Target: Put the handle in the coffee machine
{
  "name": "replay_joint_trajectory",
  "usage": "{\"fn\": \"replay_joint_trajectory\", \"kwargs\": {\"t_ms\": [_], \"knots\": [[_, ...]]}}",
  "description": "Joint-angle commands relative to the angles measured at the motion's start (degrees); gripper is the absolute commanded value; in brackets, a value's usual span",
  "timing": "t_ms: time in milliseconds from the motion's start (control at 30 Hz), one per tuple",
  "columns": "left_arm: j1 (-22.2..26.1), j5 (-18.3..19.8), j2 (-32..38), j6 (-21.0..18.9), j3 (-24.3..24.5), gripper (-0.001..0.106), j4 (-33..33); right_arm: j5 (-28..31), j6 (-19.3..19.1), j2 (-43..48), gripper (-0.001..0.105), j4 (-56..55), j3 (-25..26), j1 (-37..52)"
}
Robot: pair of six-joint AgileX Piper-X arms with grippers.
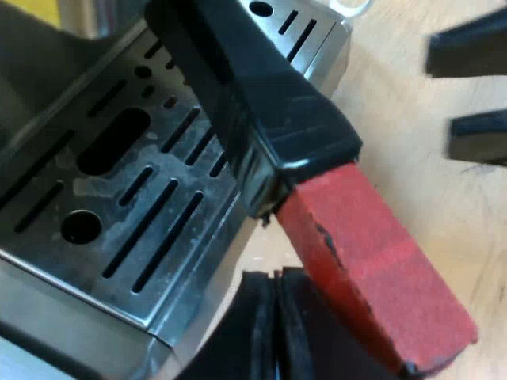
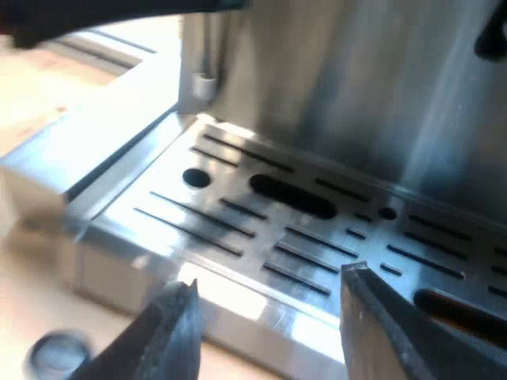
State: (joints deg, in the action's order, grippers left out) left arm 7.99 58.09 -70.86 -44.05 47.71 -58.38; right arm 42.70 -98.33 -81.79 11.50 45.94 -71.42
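The holder's dark handle (image 1: 261,95) reaches out over the espresso machine's slotted metal drip tray (image 1: 103,198), and its red end (image 1: 372,261) juts past the tray's edge. My left gripper (image 1: 276,332) is shut, its fingers together and lying against the underside of the red end, with nothing between them. Beyond the red end, over the wooden table (image 1: 420,182), the right gripper (image 1: 471,91) shows as two dark fingers. My right gripper (image 2: 269,332) is open in front of the drip tray (image 2: 301,229), holding nothing.
The machine's shiny front wall (image 2: 356,79) rises behind the tray. A small round grey thing (image 2: 55,352), blurred, lies on the table close to the tray's front corner. A dark shape (image 2: 119,16) crosses above the tray.
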Motion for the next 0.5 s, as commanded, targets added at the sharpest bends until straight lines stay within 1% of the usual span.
{"fn": "replay_joint_trajectory", "kwargs": {"t_ms": [33, 133, 200, 233, 267, 367, 467, 500], "knots": [[-2.64, 0.17, 0.83, -1.16, 0.61, 0.001, -1.53, 0.83, -0.33, 3.50, 0.044, -3.73, -0.19, -1.89], [-5.50, -2.03, 1.60, -2.55, 0.61, 0.001, -1.53, 3.40, 1.08, 6.33, 0.044, -6.83, -0.19, -3.53], [-7.12, -4.22, 2.24, -3.88, 0.61, 0.001, -1.34, 3.69, 2.22, 8.13, 0.044, -9.36, -0.19, -3.86], [-8.18, -5.55, 2.66, -4.98, 0.61, 0.001, -0.98, 3.69, 3.50, 9.21, 0.044, -10.77, -0.19, -4.27], [-8.65, -6.10, 2.82, -5.33, 0.61, 0.001, -0.77, 3.69, 4.25, 9.70, 0.044, -11.50, -0.19, -4.28], [-10.64, -9.46, 4.10, -8.85, 0.61, 0.001, 1.48, 3.43, 7.78, 12.62, 0.044, -15.64, -0.19, -4.28], [-12.61, -13.64, 5.34, -13.13, 0.61, 0.001, 3.51, 3.19, 8.57, 14.66, 0.044, -17.79, -0.19, -4.28], [-12.84, -14.34, 5.55, -14.00, 0.61, 0.001, 3.76, 3.05, 8.57, 15.06, 0.044, -18.11, -0.19, -4.28]]}}
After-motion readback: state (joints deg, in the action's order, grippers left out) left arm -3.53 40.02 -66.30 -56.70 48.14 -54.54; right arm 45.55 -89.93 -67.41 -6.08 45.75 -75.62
